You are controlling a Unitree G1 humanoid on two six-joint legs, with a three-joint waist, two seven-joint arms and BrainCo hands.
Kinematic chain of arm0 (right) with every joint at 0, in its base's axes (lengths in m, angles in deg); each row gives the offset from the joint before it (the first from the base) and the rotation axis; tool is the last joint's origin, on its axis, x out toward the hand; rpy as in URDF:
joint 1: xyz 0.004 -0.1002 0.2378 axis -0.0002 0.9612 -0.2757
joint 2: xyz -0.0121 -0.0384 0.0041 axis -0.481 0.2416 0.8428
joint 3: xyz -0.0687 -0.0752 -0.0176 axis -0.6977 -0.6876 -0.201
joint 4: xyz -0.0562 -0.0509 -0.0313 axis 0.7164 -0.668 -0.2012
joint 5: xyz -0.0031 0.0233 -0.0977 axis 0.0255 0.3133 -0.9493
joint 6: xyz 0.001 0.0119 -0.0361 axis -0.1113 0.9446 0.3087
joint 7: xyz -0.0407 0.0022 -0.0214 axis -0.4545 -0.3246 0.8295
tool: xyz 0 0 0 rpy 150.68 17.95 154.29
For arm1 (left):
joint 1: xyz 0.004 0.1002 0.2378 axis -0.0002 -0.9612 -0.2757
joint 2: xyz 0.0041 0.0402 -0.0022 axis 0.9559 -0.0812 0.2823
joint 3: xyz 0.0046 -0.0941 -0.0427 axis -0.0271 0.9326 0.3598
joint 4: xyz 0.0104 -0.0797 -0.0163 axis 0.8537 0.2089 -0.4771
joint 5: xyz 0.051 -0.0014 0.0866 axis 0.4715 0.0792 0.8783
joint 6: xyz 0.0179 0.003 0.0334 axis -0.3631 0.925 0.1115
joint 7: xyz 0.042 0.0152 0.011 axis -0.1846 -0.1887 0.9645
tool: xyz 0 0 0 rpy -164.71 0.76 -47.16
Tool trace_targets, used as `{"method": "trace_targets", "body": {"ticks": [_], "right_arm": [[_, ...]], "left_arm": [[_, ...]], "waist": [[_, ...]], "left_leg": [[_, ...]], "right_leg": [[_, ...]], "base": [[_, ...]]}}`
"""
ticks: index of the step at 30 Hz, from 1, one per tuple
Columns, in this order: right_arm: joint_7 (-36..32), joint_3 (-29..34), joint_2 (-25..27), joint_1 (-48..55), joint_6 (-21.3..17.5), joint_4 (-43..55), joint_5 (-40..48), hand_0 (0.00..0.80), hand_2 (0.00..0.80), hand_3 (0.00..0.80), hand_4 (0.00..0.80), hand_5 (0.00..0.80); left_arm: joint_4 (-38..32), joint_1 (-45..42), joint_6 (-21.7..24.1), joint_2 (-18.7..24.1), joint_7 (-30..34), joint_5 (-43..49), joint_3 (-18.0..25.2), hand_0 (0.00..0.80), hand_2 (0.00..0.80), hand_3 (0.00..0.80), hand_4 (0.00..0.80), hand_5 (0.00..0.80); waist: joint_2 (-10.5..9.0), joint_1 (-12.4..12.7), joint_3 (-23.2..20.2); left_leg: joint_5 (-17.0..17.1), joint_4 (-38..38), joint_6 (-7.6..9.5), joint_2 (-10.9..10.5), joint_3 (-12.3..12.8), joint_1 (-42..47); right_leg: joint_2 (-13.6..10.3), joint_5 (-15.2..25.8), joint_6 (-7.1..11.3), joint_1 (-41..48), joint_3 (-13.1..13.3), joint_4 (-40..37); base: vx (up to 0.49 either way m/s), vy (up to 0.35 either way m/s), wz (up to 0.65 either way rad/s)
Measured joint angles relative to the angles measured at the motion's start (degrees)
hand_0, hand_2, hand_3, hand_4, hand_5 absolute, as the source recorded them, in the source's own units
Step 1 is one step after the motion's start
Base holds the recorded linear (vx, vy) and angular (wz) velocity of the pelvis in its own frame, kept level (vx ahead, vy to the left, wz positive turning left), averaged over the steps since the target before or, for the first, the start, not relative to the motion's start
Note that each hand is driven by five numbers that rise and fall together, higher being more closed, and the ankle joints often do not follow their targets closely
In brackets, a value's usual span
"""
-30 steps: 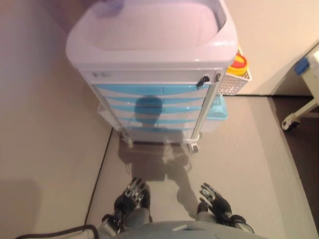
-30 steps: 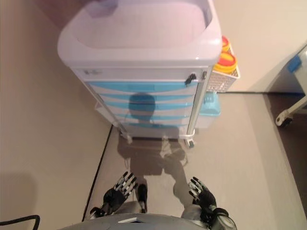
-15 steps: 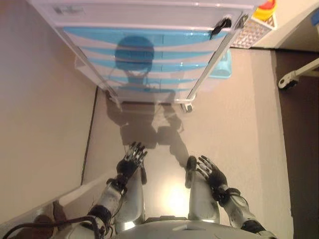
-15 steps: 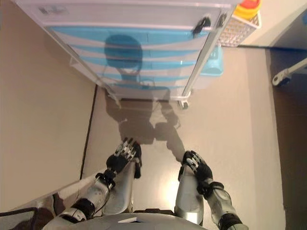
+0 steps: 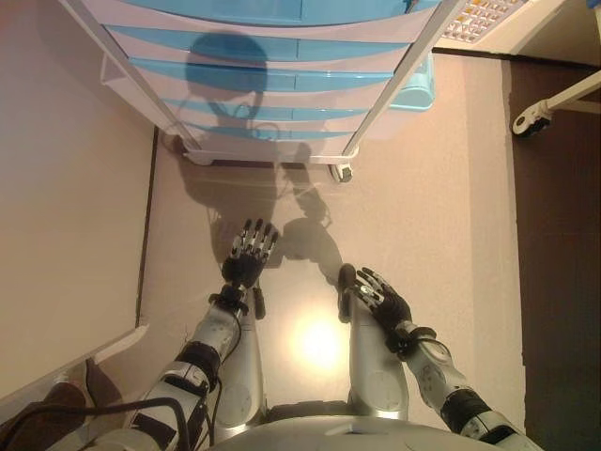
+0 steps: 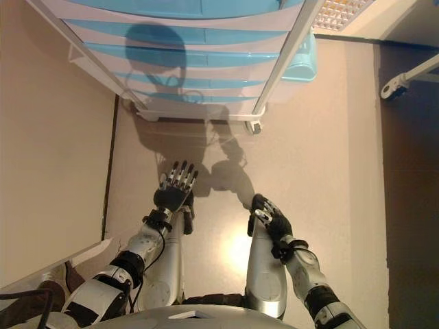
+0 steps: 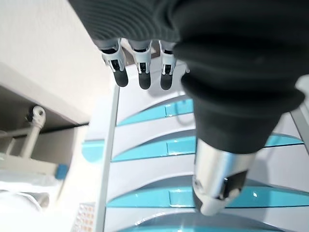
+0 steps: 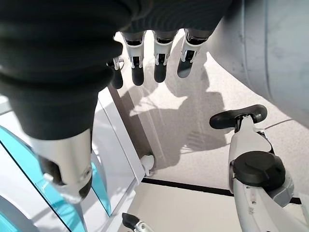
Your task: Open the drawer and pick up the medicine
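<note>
Blue drawer fronts [image 5: 282, 52] on the white cart [image 6: 103, 62] all sit flush at your 12 o'clock, every one closed, so whatever they hold is hidden and you cannot see the medicine in any view. At 1 o'clock a pale blue bin [image 5: 413, 89] hangs at the cart's side, its inside out of sight, and a white mesh basket [image 5: 479, 17] is cut off at the edge above it. Your left hand [image 5: 246, 256] hangs at 7 o'clock, fingers straight and relaxed, holding nothing. Your right hand [image 5: 380, 299] at 5 o'clock is likewise loose and empty. Both wrist views show the drawer fronts [image 7: 178, 145] close up. A wheeled leg [image 5: 535, 111] shows at 2 o'clock, the rest of it cut off.
</note>
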Motion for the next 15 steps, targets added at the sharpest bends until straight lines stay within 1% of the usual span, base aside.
{"method": "trace_targets", "body": {"ticks": [4,7,9,12,15], "right_arm": [[0.48,-0.45,0.68,-0.18,0.91,1.17,0.15,0.0,0.0,0.0,0.0,0.0],[1.55,-0.95,0.92,-0.21,1.58,2.66,0.78,0.0,0.0,0.0,0.0,0.0],[1.6,-1.07,1.02,-0.22,1.92,2.9,1.76,0.0,0.0,0.0,0.0,0.0],[1.62,-1.08,1.41,-0.34,2.44,3.13,2.35,0.0,0.0,0.0,0.0,0.0],[2.0,-1.21,2.3,-0.39,3.54,4.56,2.39,0.0,0.0,0.0,0.0,0.0]], "left_arm": [[-2.85,2.28,-0.19,-0.11,0.94,-2.43,0.74,0.0,0.0,0.0,0.0,0.0],[-3.14,4.92,-0.38,0.33,0.62,-4.56,2.29,0.0,0.0,0.0,0.0,0.0],[-3.14,6.43,-1.16,1.16,0.14,-6.34,2.82,0.0,0.0,0.0,0.0,0.0],[-3.14,8.58,-1.67,2.09,-1.88,-8.27,4.39,0.0,0.0,0.0,0.0,0.0],[-3.16,11.46,-1.7,3.57,-3.66,-9.97,5.06,0.0,0.0,0.0,0.0,0.0]], "waist": [[-0.07,-0.02,0.04],[-0.29,-0.36,0.19],[-0.33,-0.69,0.2],[-0.36,-0.98,0.22],[-0.4,-1.54,0.23]], "left_leg": [[-0.03,0.92,-0.04,0.04,-0.19,-0.83],[-0.54,2.55,-0.58,0.0,-0.19,-1.27],[-1.02,3.49,-0.65,0.01,-0.4,-1.33],[-1.31,4.44,-0.74,0.05,-0.68,-1.58],[-1.41,5.29,-0.77,-0.01,-1.27,-2.91]], "right_leg": [[0.18,-0.24,-0.31,-1.13,0.34,1.14],[0.28,-0.92,-0.47,-1.86,1.14,3.03],[0.29,-1.49,-0.3,-1.86,1.18,3.87],[0.4,-1.79,-0.27,-2.1,1.32,4.77],[0.9,-1.83,-0.26,-3.3,1.77,5.36]], "base": [[0.027,0.01,-0.03],[0.079,0.015,-0.06],[0.071,0.01,0.0],[0.064,0.005,-0.02],[0.03,-0.002,-0.02]]}}
